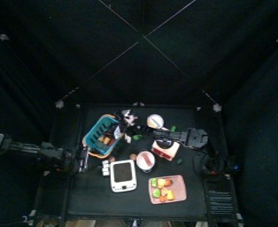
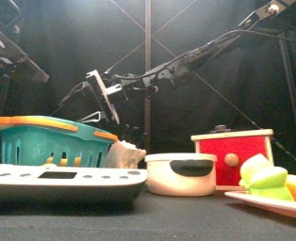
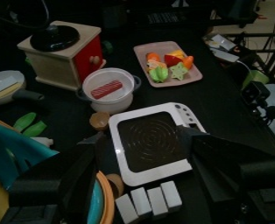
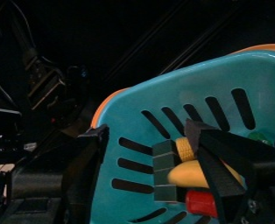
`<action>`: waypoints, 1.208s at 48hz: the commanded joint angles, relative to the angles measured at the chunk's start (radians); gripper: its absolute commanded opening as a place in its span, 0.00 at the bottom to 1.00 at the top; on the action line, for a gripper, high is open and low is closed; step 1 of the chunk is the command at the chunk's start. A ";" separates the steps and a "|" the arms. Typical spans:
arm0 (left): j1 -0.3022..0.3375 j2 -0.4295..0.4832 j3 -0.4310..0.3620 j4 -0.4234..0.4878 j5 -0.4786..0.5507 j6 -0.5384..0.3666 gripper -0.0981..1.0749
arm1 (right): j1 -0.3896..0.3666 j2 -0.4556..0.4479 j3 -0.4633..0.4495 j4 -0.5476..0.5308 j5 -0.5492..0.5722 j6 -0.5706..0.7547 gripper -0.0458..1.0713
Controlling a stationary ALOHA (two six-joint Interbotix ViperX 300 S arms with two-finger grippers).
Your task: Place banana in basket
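The banana is already inside the basket, so I want to lift straight up, clear of the rim. In my right wrist view the right end effector (image 4: 164, 179) hangs over the basket, its jaws spread apart with nothing between them; the banana lies in the basket. That arm reaches across the worktop (image 1: 92, 197) toward the basket. The left end effector (image 3: 140, 179) hangs high, jaws apart, beside the white scale (image 3: 151, 140).
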 commanded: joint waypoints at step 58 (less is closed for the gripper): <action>0.014 0.003 -0.008 0.000 -0.032 0.002 0.92 | 0.018 -0.172 0.121 -0.031 -0.006 -0.003 0.93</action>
